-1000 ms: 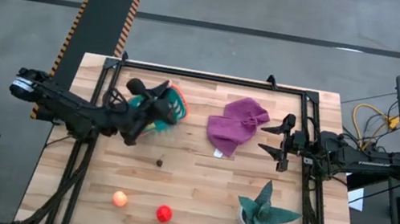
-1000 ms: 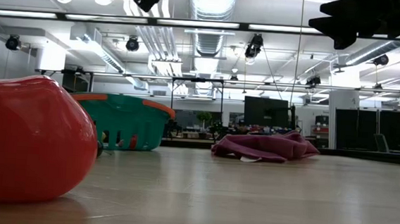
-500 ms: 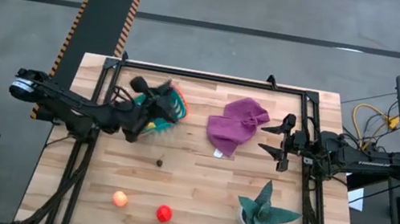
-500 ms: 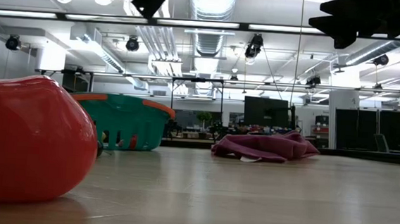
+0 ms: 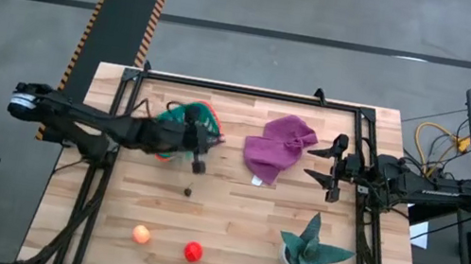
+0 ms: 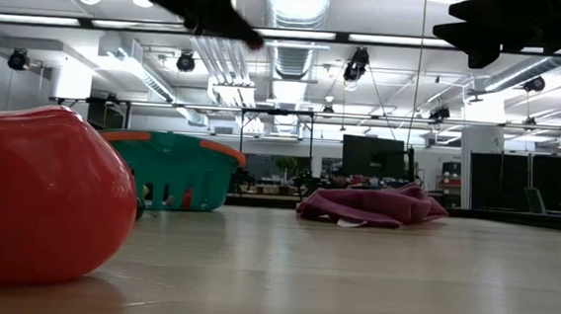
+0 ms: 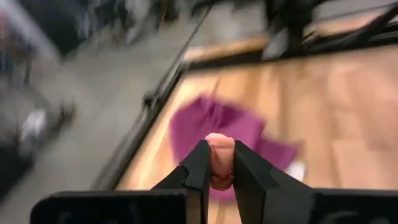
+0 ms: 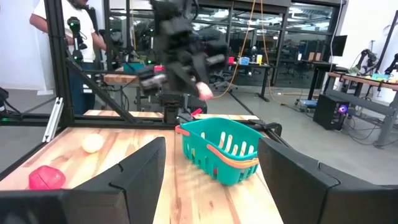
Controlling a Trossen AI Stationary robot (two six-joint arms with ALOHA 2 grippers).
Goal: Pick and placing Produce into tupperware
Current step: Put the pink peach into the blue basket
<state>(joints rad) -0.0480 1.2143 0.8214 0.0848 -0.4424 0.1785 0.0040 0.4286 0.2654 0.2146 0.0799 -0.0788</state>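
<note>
My left gripper [image 7: 217,171] is shut on a small pink piece of produce [image 7: 219,160]. It hovers at the teal, orange-rimmed tupperware's [image 5: 183,116] right side and points at the purple cloth [image 7: 214,127]. The right wrist view shows it above the tupperware [image 8: 221,149] with the pink piece [image 8: 204,92] at its tips. A red ball [image 5: 192,251] and an orange ball [image 5: 141,233] lie near the table's front edge, a dark bit [image 5: 189,191] between them and the tupperware. My right gripper [image 5: 321,166] waits open at the right edge. My left gripper pinches the pink piece between its two fingertips [image 7: 200,163]. The piece's rounded end [image 7: 219,144] sticks out past the tips. The fingers point roughly level toward the table's right side. The piece is lifted clear of table and tupperware.
The purple cloth [image 5: 279,146] lies crumpled at the far middle. A teal-green spiky plant [image 5: 311,250] stands near the front right. In the low view the red ball [image 6: 40,200] fills the near left. Black frame rails [image 5: 252,91] run along the table's edges.
My left gripper has swung from above the tupperware's far part toward the table's right, sunk a little and rolled about its own line, now stretched out toward the cloth. It has stayed shut on the pink piece. The balls and the dark bit have not moved.
</note>
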